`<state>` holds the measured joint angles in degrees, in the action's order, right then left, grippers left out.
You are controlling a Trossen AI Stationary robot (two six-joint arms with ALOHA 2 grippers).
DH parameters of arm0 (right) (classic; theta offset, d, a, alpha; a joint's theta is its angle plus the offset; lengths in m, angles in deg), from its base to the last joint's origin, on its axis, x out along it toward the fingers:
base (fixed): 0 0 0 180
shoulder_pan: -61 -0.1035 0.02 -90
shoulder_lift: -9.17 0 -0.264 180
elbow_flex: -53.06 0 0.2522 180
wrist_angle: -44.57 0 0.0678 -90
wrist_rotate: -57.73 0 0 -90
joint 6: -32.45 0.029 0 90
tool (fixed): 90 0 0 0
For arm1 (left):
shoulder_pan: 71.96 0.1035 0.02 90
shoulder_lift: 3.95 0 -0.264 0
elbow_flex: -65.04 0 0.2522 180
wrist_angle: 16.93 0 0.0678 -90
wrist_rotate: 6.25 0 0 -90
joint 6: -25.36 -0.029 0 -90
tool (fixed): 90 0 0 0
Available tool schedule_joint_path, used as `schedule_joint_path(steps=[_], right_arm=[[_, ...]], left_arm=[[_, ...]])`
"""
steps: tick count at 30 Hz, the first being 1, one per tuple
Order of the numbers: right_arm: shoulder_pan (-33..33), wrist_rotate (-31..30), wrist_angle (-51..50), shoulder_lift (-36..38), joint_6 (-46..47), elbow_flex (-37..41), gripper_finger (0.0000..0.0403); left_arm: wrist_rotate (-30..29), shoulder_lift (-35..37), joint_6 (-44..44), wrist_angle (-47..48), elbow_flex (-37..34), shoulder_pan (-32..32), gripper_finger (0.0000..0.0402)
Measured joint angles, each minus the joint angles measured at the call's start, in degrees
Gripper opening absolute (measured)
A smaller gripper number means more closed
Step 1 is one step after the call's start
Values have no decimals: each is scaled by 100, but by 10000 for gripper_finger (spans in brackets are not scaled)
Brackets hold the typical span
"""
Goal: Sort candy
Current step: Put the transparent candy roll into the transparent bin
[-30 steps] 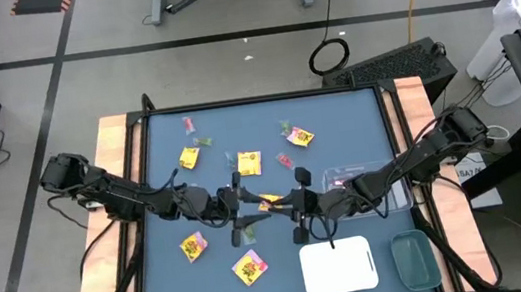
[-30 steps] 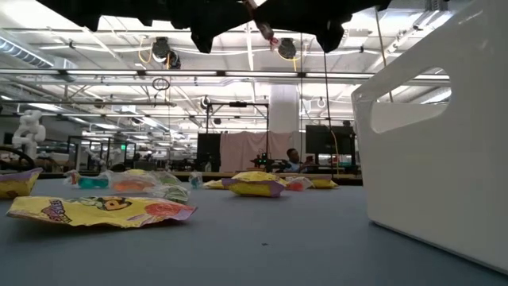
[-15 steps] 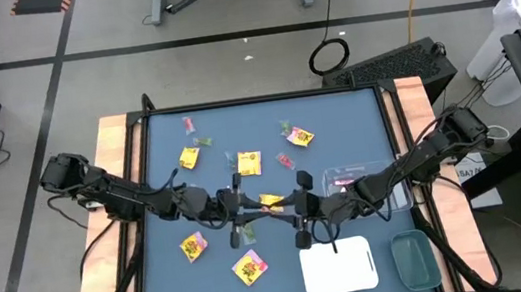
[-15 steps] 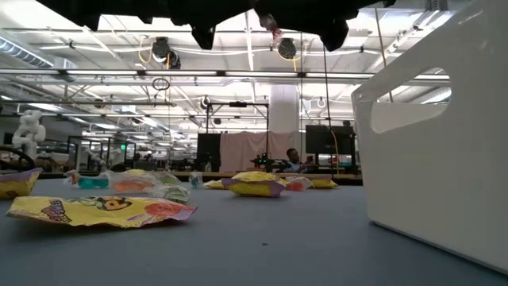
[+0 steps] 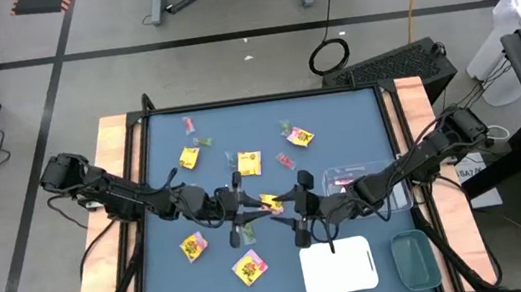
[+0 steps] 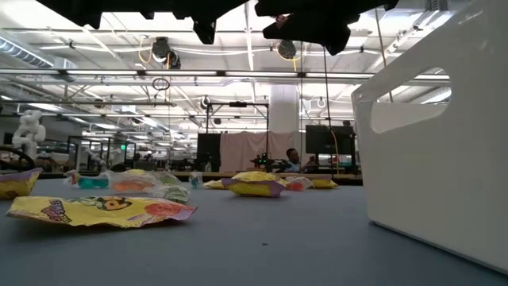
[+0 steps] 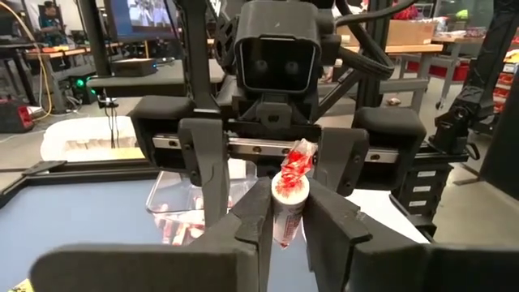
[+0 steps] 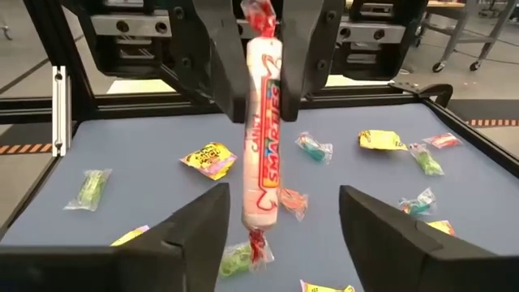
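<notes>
right pincer (image 8: 280,215) opened; left pincer (image 7: 280,212) holds candy stick (image 8: 262,134).

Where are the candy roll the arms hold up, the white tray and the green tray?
candy roll (image 8: 262,130): right wrist view, middle of its wrapper.
white tray (image 5: 338,267): high view, its flat middle.
green tray (image 5: 414,259): high view, its floor.

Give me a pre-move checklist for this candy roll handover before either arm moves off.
1. Left gripper shut on the candy roll: ok, its fingers pinch the roll's upper end.
2. Right gripper released: ok, its fingers stand wide, clear of the roll.
3. Roll hanging clear of the table: ok, it hangs upright in mid-air.
4. Clear tray holding the pink sticks reachable: cannot tell, the right arm covers part of it.
5. Path clear of loose yellow packets: ok, they lie flat on the table.
</notes>
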<state>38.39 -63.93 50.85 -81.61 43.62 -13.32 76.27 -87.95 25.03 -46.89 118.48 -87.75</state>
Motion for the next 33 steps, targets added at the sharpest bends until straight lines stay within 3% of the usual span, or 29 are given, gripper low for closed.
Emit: schedule_joint_path(steps=[13,18,24,28,33], right_arm=[[0,23,139,0,-335,0,24],[-2,47,119,0,-342,4,33],[-71,-4,72,0,-304,2,67],[-147,-4,40,55,-432,1,52],[-240,-4,31,103,-578,-2,16]], left_arm=[[-41,7,-174,134,0,0,70],[69,8,-234,417,0,-52,107],[83,59,-292,432,0,-123,214],[-149,358,88,748,-2,-123,271],[-325,814,203,1585,-1,-135,291]])
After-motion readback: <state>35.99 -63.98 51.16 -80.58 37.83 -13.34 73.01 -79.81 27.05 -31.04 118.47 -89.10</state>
